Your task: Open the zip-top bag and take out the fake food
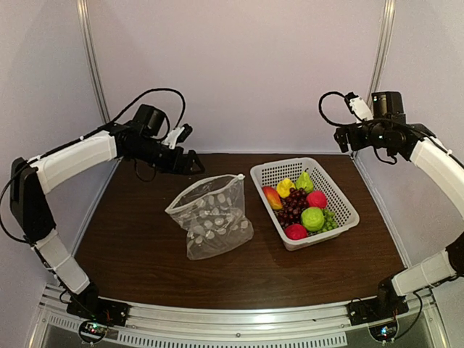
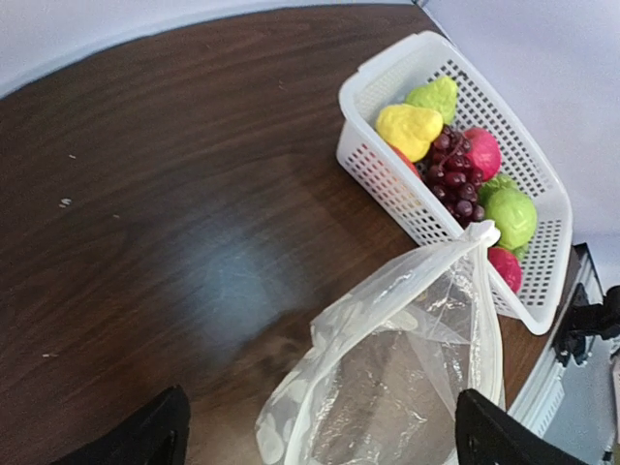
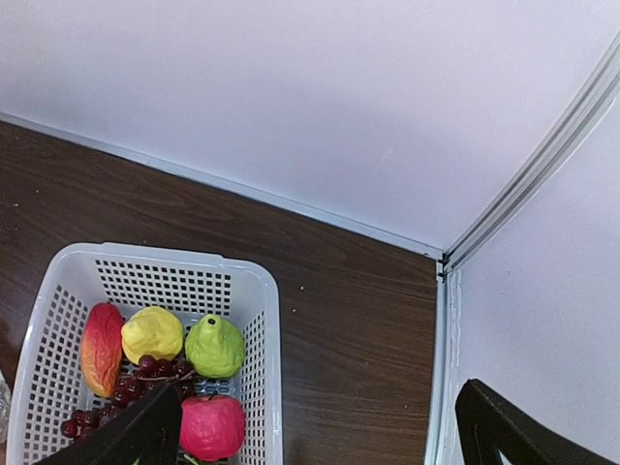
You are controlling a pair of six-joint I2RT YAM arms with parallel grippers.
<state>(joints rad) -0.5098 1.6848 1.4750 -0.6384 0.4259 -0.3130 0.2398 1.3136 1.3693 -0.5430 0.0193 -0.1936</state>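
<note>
The zip-top bag (image 1: 212,216), clear with white dots, lies crumpled on the dark table left of centre. Its mouth gapes toward the back, and in the left wrist view the zip-top bag (image 2: 407,378) looks empty inside. The fake food (image 1: 301,203) lies in the white basket (image 1: 323,237): red, yellow and green pieces and dark grapes. My left gripper (image 1: 194,164) hangs open above and behind the bag's mouth, holding nothing. My right gripper (image 1: 342,139) is open, raised over the table's back right corner.
In the right wrist view the basket (image 3: 165,254) sits left of the right gripper (image 3: 320,436), with bare wood between it and the side wall (image 3: 542,320). White walls close the back and both sides. The arm bases stand at the near edge.
</note>
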